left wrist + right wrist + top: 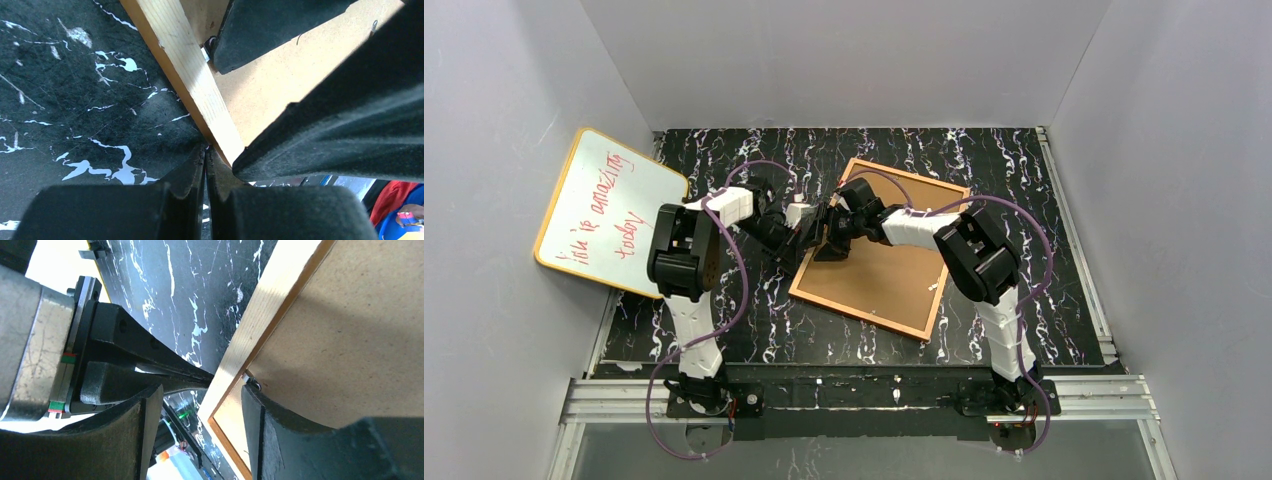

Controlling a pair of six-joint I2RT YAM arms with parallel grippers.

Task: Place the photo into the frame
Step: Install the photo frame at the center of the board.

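The frame [894,280] lies back side up on the black marbled table, its brown board [350,340] facing me inside the pale wooden border [190,75]. The photo is hidden. My left gripper [206,150] is shut with nothing in it, its tips against the outer side of the frame's left border. My right gripper [201,390] is open and straddles that same border. One finger [280,440] is over the board beside a small metal tab [252,382]; the other finger [125,440] is outside the frame. In the top view both grippers [809,222] [834,240] meet at the frame's left edge.
A yellow-edged whiteboard [609,210] with red writing leans against the left wall. Grey walls close in the table on three sides. A metal rail [854,392] runs along the near edge by the arm bases.
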